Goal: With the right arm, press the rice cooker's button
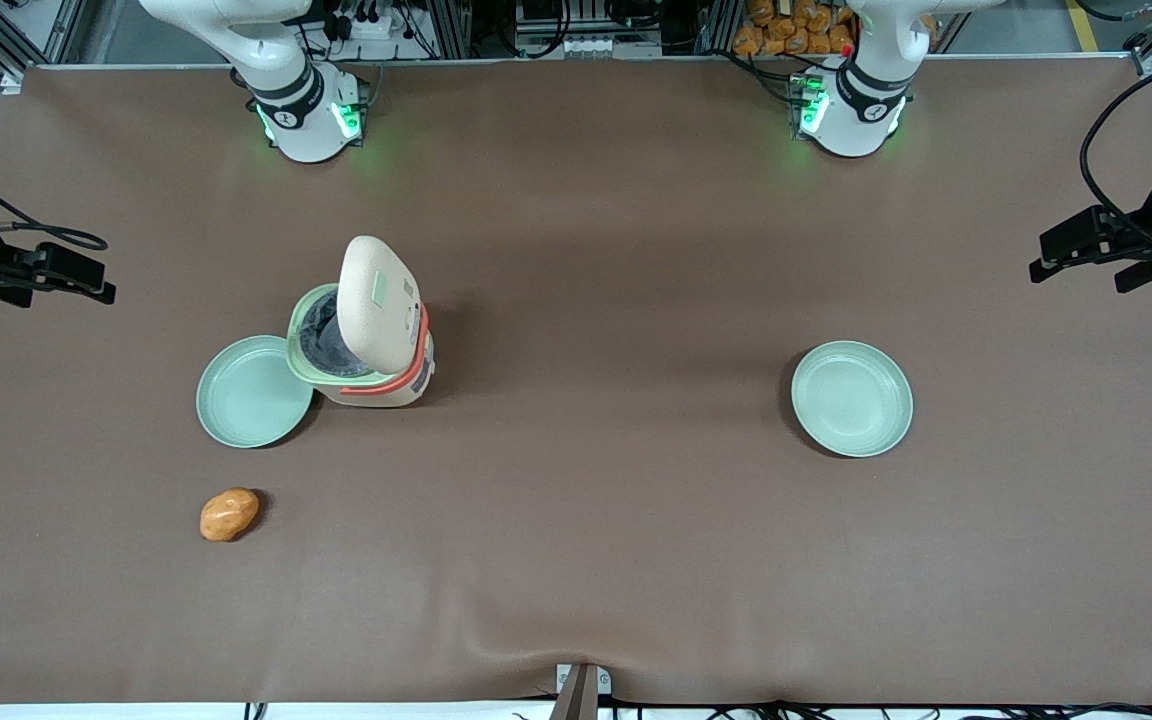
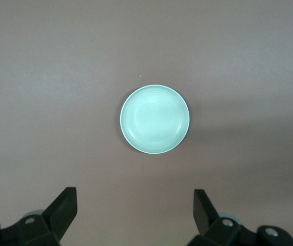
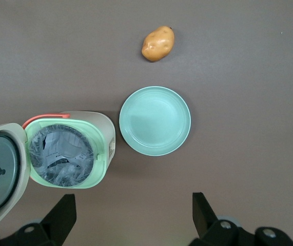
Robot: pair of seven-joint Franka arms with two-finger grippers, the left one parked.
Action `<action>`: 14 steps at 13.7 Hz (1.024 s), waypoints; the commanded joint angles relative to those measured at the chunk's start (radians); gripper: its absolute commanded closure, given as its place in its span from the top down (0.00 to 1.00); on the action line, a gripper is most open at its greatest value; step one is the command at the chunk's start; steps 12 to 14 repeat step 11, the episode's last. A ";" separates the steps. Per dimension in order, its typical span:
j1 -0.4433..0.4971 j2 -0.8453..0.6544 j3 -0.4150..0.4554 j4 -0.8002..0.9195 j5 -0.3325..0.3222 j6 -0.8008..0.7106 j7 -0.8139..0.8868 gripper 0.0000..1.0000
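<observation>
Our right arm's black gripper (image 3: 131, 218) hovers high up, off to one side of the small cream-beige rice cooker (image 1: 368, 340), its lid already standing open.

We see the fingers (image 3: 64, 212) spread wide, holding nothing. The cooker stands on the brown tabletop (image 1: 616, 550) just beside a pale green plate (image 1: 253, 391), toward the working arm's end; an orange-brown potato (image 1: 229, 514) lies nearer the front camera. Side labels are unreadable.
</observation>
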 commanded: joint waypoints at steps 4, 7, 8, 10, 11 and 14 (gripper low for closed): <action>0.009 -0.019 0.001 0.001 -0.053 -0.001 -0.003 1.00; 0.009 -0.019 0.001 0.007 -0.051 -0.006 -0.002 1.00; 0.009 -0.019 0.001 0.007 -0.051 -0.006 0.001 1.00; 0.009 -0.020 0.001 0.007 -0.050 -0.006 0.006 1.00; 0.009 -0.019 0.001 0.007 -0.050 -0.006 0.006 1.00; 0.009 -0.019 0.001 0.007 -0.050 -0.006 0.006 1.00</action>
